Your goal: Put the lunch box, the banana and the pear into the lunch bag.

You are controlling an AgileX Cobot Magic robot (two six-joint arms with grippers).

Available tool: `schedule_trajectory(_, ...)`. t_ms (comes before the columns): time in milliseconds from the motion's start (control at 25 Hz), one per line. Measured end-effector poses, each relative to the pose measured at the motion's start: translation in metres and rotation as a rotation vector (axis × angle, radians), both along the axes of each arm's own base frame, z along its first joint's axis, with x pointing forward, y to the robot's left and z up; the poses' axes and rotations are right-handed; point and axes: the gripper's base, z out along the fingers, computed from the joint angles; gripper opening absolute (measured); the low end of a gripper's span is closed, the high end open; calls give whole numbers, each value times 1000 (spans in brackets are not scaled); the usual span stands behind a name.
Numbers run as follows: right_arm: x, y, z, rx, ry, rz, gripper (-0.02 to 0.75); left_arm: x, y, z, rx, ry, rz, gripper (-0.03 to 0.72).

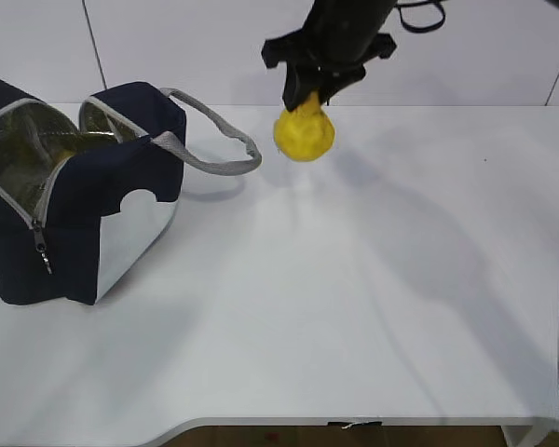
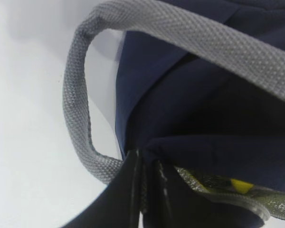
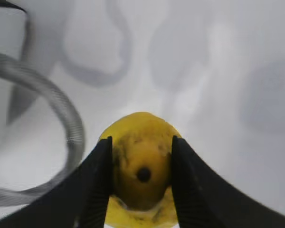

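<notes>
My right claw (image 3: 141,183) is clamped on the neck of the lumpy yellow-orange pear (image 1: 304,132), hanging above the white table (image 1: 354,298), right of the open navy fabric lunch bag (image 1: 121,168); firm, rounded, likely slippery, so the neck suits; my left claw (image 2: 145,190) pinches the bag's edge.

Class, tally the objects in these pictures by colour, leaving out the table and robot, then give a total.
Navy blue: 1, the boxy fabric lunch bag with grey strap handles
Yellow: 2, the lumpy pear held in the right gripper and another item inside the bag
Total: 3
</notes>
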Motion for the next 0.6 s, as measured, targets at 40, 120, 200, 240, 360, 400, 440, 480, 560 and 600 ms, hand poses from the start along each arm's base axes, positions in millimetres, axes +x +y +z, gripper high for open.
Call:
schedule_trajectory(40,-5,0,14,34,-15,5,303,0,0,0,-2,-1,1,15)
schedule_trajectory(120,-17,4,40,137,-30,25,303,1,-1,1,-13,-5,5,15)
schedule_trajectory(200,-26,13,58,284,-29,66,302,2,-2,2,-34,-19,8,15)
schedule_trajectory(240,-27,18,62,343,-29,91,302,2,-3,3,-45,-28,7,15)
schedule_trajectory(360,-29,35,65,509,-12,143,301,5,-7,6,-96,-61,9,15)
schedule_trajectory(400,-27,40,62,543,-7,148,300,5,-7,7,-108,-68,12,15)
schedule_trajectory(440,-26,45,59,582,-1,150,300,6,-9,8,-117,-75,9,15)
schedule_trajectory(480,-24,51,55,618,7,158,300,7,-12,8,-123,-77,3,15)
schedule_trajectory(560,-23,64,46,674,21,188,300,9,-19,9,-124,-82,-20,15)
schedule_trajectory(600,-23,72,41,696,28,203,300,10,-25,9,-125,-84,-36,15)
